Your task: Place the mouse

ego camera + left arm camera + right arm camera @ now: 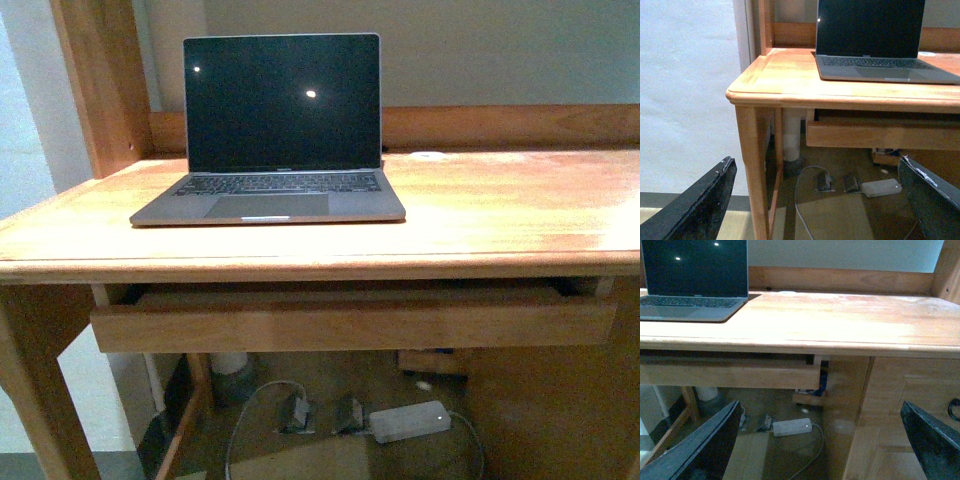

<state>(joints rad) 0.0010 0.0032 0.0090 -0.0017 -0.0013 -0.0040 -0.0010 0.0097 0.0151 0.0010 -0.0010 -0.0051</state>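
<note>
Here we are in front of the wooden desk (480,210), and neither arm shows in the front view. From the left wrist view, the left gripper (815,160) is spread wide. Its two matte black fingers (700,205) are scuffed and chipped pale along the edges, and nothing sits between them. The right gripper (820,404) is just as wide apart, also with blunt, dark, empty fingers (935,440).

We cannot make out the mouse for certain in any of the three views, so we cannot say where it lies.

Ahead of the left gripper we see the desk's rounded corner and its square leg (752,170). The wood is a warm orange, smooth and glossy, with visible plank joints. The grey laptop (275,130) stands open beyond that. It is slim and metallic, and its screen is black apart from two small glints. It lies nearer the left gripper than the right.

Ahead of the right gripper there is a broad bare stretch of shiny desktop. A small pale flat object (786,291) sits far back by the rear rail.

A long shallow wooden drawer front (350,325) hangs under the top. On the floor beyond both grippers we spot a white rectangular adapter (410,420) with a thin grey cable (245,420) curling nearby.
</note>
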